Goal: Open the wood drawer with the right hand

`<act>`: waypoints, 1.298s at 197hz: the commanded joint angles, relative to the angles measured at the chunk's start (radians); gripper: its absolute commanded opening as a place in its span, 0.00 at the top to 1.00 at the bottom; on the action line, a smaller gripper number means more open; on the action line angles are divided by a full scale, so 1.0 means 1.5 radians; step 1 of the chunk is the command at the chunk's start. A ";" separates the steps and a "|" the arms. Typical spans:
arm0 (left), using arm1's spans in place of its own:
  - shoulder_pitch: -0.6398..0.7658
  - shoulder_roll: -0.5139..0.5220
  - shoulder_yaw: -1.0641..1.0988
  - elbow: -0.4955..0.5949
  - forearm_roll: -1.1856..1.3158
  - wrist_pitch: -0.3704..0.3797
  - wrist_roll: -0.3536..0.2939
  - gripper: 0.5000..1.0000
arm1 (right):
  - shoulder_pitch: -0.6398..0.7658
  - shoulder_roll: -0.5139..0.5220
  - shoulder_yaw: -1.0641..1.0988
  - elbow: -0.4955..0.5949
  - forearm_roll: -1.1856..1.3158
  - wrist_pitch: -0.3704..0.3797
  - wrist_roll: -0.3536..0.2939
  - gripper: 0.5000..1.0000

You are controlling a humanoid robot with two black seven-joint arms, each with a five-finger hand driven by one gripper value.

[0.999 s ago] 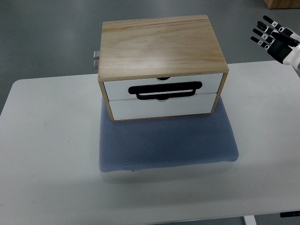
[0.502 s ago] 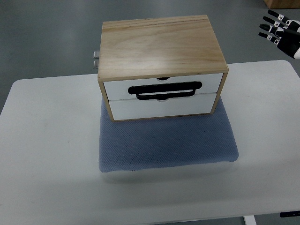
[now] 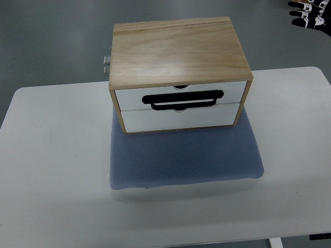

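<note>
Drawers of the wood drawer box (image 3: pixel 178 67) at the centre of the frame were both shut, so the task was not yet begun. The box stood on a blue mat (image 3: pixel 186 157) on the white table (image 3: pixel 51 170). The right hand (image 3: pixel 309 13) showed only at the upper right corner, fingers spread, holding nothing. Compared with the earlier frames, it had moved higher, away from the black handle (image 3: pixel 183 99).

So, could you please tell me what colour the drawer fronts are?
White, with a black handle across the drawer fronts; the top view shows it.
</note>
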 commanded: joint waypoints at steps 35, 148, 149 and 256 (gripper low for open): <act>0.000 0.000 0.000 0.000 0.000 0.000 0.000 0.00 | 0.135 -0.070 -0.105 0.140 -0.079 0.089 0.018 0.11; 0.000 0.000 0.000 0.000 0.000 0.000 0.000 0.00 | 0.212 0.034 -0.101 0.347 -0.373 0.036 -0.027 0.11; 0.000 0.000 0.000 0.000 0.000 0.000 0.000 0.00 | 0.212 0.034 -0.101 0.347 -0.373 0.036 -0.027 0.11; 0.000 0.000 0.000 0.000 0.000 0.000 0.000 0.00 | 0.174 0.147 -0.107 0.261 -0.428 -0.026 -0.049 0.11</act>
